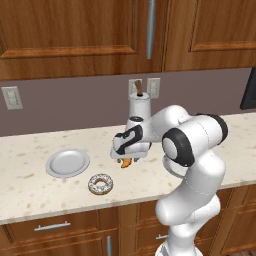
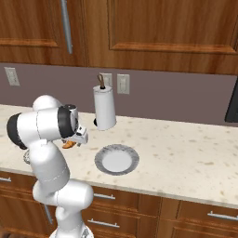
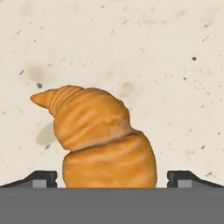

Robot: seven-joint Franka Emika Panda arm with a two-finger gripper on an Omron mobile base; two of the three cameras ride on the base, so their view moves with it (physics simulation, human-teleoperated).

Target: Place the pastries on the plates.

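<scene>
The golden-orange croissant (image 3: 103, 140) lies on the speckled counter between my two fingertips (image 3: 43, 177), which stand wide apart on either side without touching it. My gripper (image 1: 127, 159) is open and low over the croissant (image 1: 126, 163), which peeks out under the hand (image 2: 69, 144). The brown ring donut (image 1: 100, 184) with white icing lies near the front edge, left of the gripper. One light-grey plate (image 1: 67, 163) sits left of the donut. A second plate (image 2: 116, 159) sits right of the arm.
A tall white paper towel holder (image 1: 139, 107) stands at the back wall just behind the gripper (image 2: 104, 109). Wall outlets sit above the counter. Wooden cabinets hang overhead, and the counter's front edge runs close to the donut.
</scene>
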